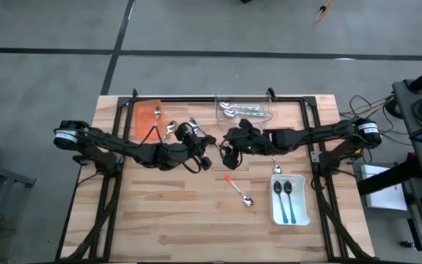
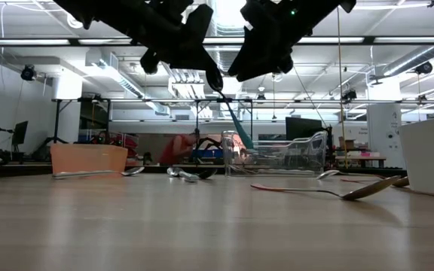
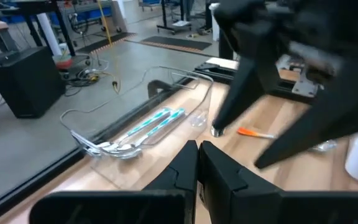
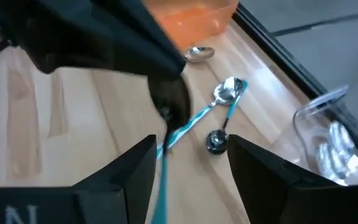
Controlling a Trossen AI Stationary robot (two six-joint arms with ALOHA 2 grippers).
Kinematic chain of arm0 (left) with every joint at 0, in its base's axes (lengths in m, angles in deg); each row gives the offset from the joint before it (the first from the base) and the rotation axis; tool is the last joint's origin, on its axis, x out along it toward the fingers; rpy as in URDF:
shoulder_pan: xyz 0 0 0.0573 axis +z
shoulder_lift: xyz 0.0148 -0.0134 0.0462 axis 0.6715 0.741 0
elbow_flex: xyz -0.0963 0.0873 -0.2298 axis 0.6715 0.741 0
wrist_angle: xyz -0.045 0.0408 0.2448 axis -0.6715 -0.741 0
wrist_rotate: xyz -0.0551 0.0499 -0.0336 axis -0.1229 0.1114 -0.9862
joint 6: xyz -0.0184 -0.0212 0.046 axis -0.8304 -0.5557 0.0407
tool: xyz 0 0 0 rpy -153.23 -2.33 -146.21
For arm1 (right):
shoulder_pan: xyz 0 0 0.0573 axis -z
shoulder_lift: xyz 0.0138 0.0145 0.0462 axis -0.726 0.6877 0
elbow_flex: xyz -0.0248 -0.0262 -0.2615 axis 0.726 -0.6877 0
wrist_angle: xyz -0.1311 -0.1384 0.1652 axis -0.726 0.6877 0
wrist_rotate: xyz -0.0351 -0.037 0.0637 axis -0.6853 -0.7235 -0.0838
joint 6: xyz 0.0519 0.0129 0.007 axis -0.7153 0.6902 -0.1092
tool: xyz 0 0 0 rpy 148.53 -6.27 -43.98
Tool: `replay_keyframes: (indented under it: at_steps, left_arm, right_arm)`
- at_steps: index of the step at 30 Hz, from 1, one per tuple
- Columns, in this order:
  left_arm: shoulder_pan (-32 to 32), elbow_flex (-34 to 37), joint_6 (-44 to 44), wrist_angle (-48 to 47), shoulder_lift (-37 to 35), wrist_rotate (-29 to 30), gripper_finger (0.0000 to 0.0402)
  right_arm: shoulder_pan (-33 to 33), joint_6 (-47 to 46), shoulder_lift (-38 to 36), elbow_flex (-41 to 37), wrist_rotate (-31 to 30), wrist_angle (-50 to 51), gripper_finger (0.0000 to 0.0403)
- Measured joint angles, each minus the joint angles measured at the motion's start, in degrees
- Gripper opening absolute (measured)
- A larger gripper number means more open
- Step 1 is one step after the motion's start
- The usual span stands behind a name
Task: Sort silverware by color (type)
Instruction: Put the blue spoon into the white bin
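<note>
A teal-handled spoon [image 2: 236,120] hangs slanting in the air over the table's middle, with my left gripper [image 2: 215,79] shut on its top. My right gripper [image 4: 191,168] is open, one finger on either side of the spoon's handle [image 4: 162,186], which runs close by one finger. Two more teal spoons [image 4: 229,92] lie on the wood near the orange tray [image 1: 146,117]. An orange-handled spoon [image 1: 238,191] lies flat near the table's centre. My left gripper pinches the spoon's dark bowl between its two shut fingertips [image 4: 169,109]. The fingers come from the table's left, pointing slightly down. The spoon hangs below them, tilted and clear of the table; its lower end is the teal handle.
The clear tray [image 1: 244,108] at the far edge holds teal spoons [image 3: 145,127]. The white tray [image 1: 289,202] at the near right holds teal-handled spoons. A spoon [image 1: 157,115] lies in the orange tray and another spoon [image 1: 171,130] beside it. Bare wood spreads along the near edge.
</note>
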Motion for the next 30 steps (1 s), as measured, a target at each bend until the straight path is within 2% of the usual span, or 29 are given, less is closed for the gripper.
replay_keyframes:
  at_steps: [4,12,26,30]
  left_arm:
    - [0.04,0.02,-1.35,0.41,-0.29,0.28,0.0000]
    - [0.73,0.02,0.36,0.38,-0.29,0.81,0.0000]
    - [0.80,-0.07,0.59,0.37,-0.29,0.70,0.0000]
    - [0.80,-0.09,0.64,0.04,-0.31,-1.56,0.0000]
  right_arm:
    - [-1.90,-3.37,2.35,-1.40,-8.45,-0.24,0.0189]
    - [-6.22,0.54,7.09,-1.91,-17.65,-9.44,0.0185]
    - [-6.36,1.78,7.09,-1.89,-17.95,-11.94,0.0126]
    - [-6.36,2.68,7.09,-1.89,-15.17,-11.90,0.0116]
